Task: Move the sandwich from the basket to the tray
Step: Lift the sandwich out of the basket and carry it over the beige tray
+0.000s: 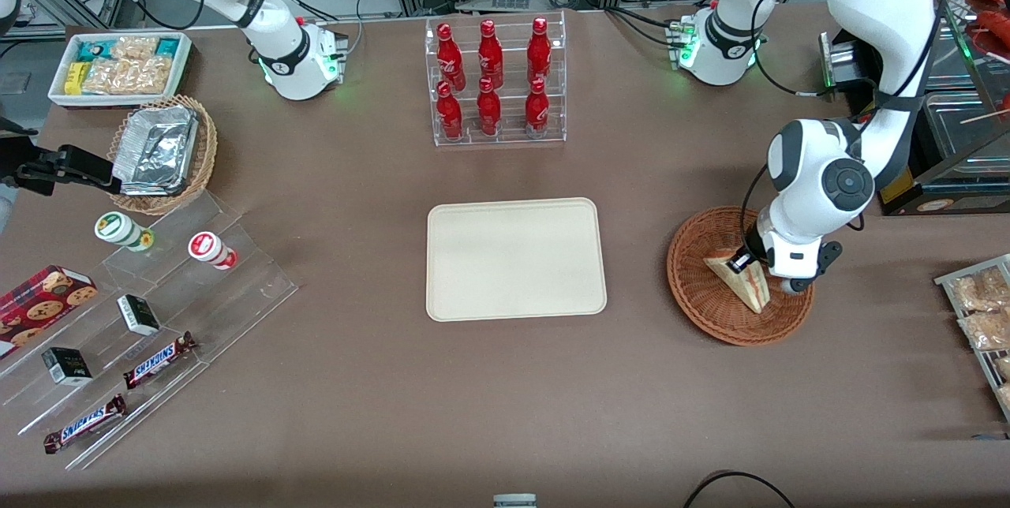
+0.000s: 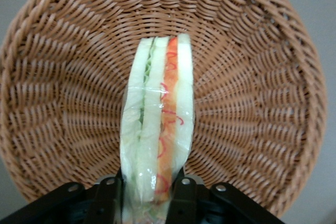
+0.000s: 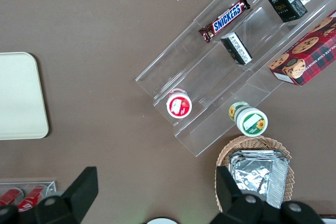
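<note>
The sandwich [image 1: 742,282], a wrapped white-bread wedge with red, orange and green layers, sits in the reddish-brown woven basket [image 1: 698,304] toward the working arm's end of the table. My left gripper [image 1: 747,263] is down inside the basket, shut on the sandwich. In the left wrist view the black fingers [image 2: 107,199] press both flat sides of the sandwich [image 2: 160,114], with the basket [image 2: 63,103] weave beneath it. The cream tray [image 1: 517,259] lies flat beside the basket at the table's middle, and its corner shows in the right wrist view as the tray [image 3: 18,95].
A clear rack of red bottles [image 1: 495,82] stands farther from the camera than the tray. Toward the parked arm's end are a tan basket with foil containers [image 1: 162,153], a white snack bin [image 1: 118,66] and clear stepped shelves [image 1: 150,319]. Snack packets [image 1: 982,311] lie at the working arm's end.
</note>
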Controlling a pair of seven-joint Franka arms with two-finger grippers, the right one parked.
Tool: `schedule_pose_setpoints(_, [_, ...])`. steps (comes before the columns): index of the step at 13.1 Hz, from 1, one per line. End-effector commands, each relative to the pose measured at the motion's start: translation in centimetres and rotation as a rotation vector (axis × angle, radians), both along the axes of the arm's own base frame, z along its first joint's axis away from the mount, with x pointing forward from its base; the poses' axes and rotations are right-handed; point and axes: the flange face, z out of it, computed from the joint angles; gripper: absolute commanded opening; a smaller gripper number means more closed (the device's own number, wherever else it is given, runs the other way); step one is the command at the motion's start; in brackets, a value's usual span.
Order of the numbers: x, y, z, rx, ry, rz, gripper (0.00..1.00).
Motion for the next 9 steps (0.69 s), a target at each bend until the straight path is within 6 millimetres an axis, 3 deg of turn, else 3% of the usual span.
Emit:
schedule_pose_setpoints(1, [0.0,-0.5,2.5,0.039,0.003,-0.053,0.0])
schedule_pose_setpoints(4, [0.4,-2.9,6.4,0.055,0.054,-0.142,0.0])
schedule_pose_setpoints(6, [0.5,-7.9,9.3,0.055,0.134,-0.247,0.0])
schedule_pose_setpoints(9, [1.6,-14.6,10.0,0.022,0.142,-0.294,0.0])
